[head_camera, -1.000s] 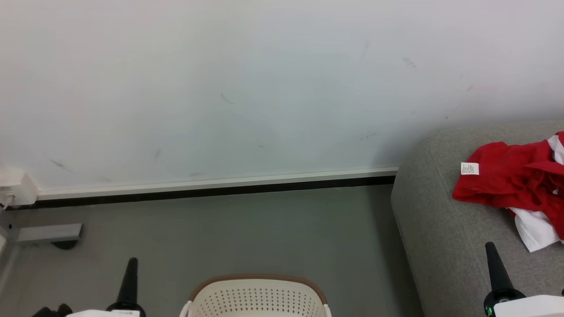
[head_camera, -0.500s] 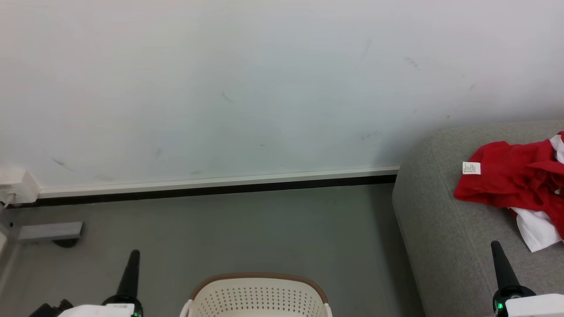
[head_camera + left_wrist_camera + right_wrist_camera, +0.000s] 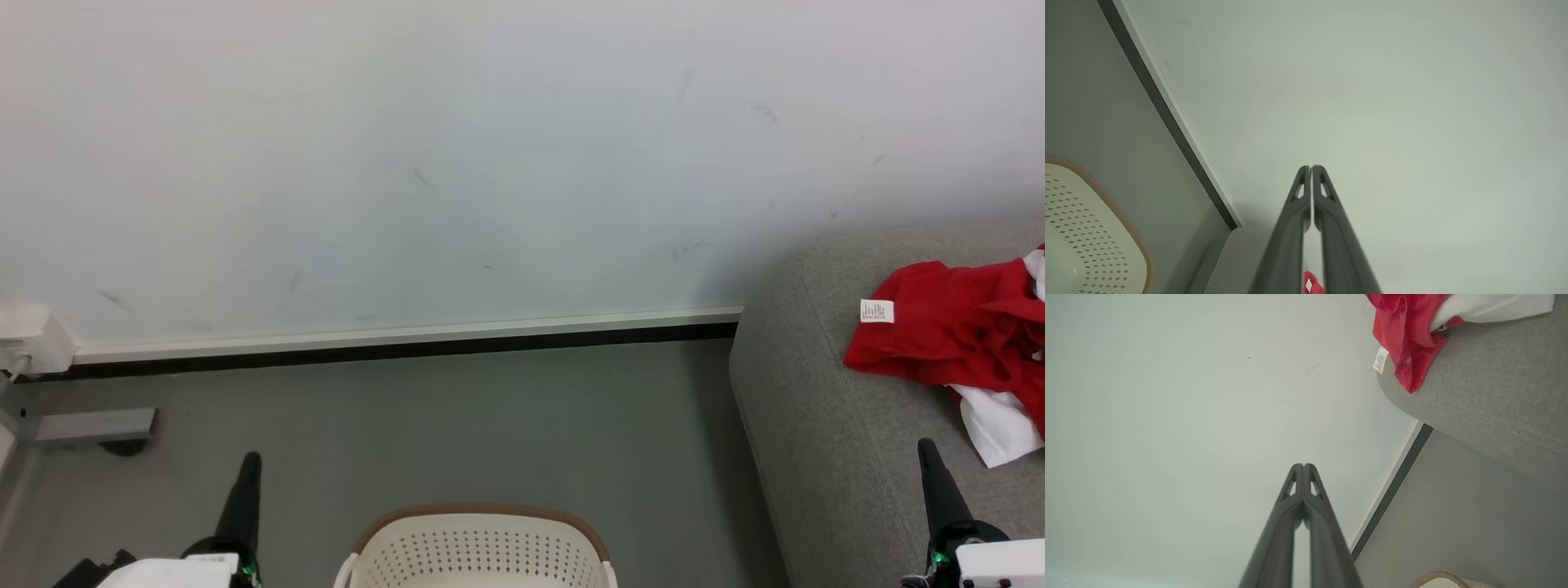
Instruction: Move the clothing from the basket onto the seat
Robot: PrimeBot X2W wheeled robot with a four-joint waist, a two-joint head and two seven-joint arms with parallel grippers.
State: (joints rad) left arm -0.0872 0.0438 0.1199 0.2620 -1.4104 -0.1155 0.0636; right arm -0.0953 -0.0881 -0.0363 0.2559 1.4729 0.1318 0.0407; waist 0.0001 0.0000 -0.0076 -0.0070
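Note:
The red clothing (image 3: 955, 327) with white panels and a small white label lies crumpled on the grey seat (image 3: 824, 425) at the right, also seen as clothing (image 3: 1404, 330) on the seat (image 3: 1494, 388). The cream basket (image 3: 478, 551) with its brown rim stands on the floor at the bottom centre; what is in it is hidden. My left gripper (image 3: 249, 461) points up left of the basket, shut and holding nothing, its tips together (image 3: 1311, 168). My right gripper (image 3: 925, 447) hovers over the seat's front part, shut and holding nothing (image 3: 1303, 465), below the clothing.
A pale wall with a white and black skirting strip (image 3: 408, 343) runs behind the grey floor (image 3: 490, 416). A white socket box (image 3: 33, 343) and a grey bracket (image 3: 94, 425) sit at the far left.
Both grippers have drifted slightly: the left fingertip rose in the head view, the right one shifted right. The clothing lies as before on the seat.

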